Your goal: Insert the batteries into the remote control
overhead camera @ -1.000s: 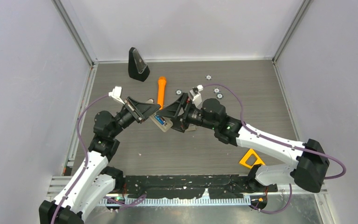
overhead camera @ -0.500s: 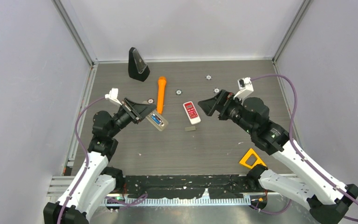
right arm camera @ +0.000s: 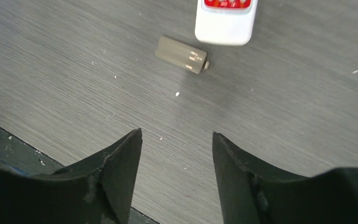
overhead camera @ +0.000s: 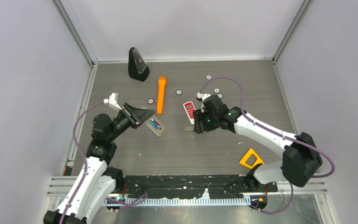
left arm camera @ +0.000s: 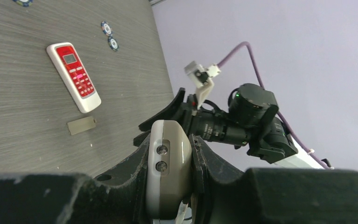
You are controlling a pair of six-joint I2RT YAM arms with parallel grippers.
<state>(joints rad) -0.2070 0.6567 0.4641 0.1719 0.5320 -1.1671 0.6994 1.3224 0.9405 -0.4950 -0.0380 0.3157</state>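
Batteries (overhead camera: 154,124): faint blue blur inside remote control (left arm camera: 168,186) in left pincer (left arm camera: 170,142).

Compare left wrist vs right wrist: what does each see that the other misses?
Left wrist only: a pale grey remote clamped in the left pincer, the right arm from outside, three small discs.
Right wrist only: the right pincer with its open, empty gap, a black strip at the table edge.
Both: the red-and-white remote and the small grey cover piece beside it.

Grey remote (overhead camera: 157,127) in left hand (overhead camera: 145,118)
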